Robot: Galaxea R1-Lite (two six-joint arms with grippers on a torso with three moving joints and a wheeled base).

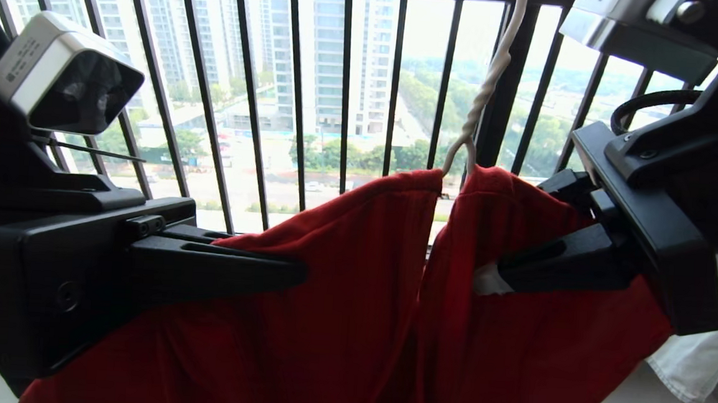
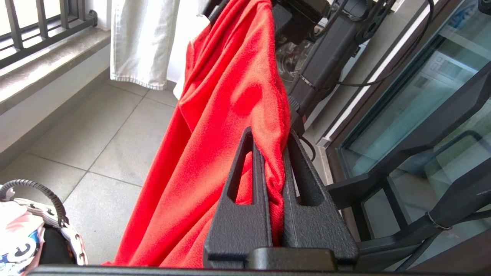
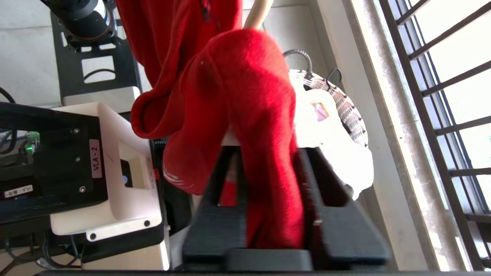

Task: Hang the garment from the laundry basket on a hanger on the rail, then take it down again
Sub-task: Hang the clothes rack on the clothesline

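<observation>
Head view: the left gripper (image 1: 292, 272) is clamped on the red garment (image 1: 353, 301) left of the hanger (image 1: 484, 91) neck — the right gripper (image 1: 485, 278), right of that neck, is closed around a fold too. The laundry basket (image 3: 345, 111) sits below the hanger.

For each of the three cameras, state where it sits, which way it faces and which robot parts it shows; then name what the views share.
Head view: on the robot's head, facing the barred window railing; left gripper, right gripper, hanger.
Left wrist view: behind the left fingers, shut on the garment, over floor tiles; laundry basket in a corner.
Right wrist view: behind the right fingers, around the garment, above the basket.
Shared: the red garment.
</observation>
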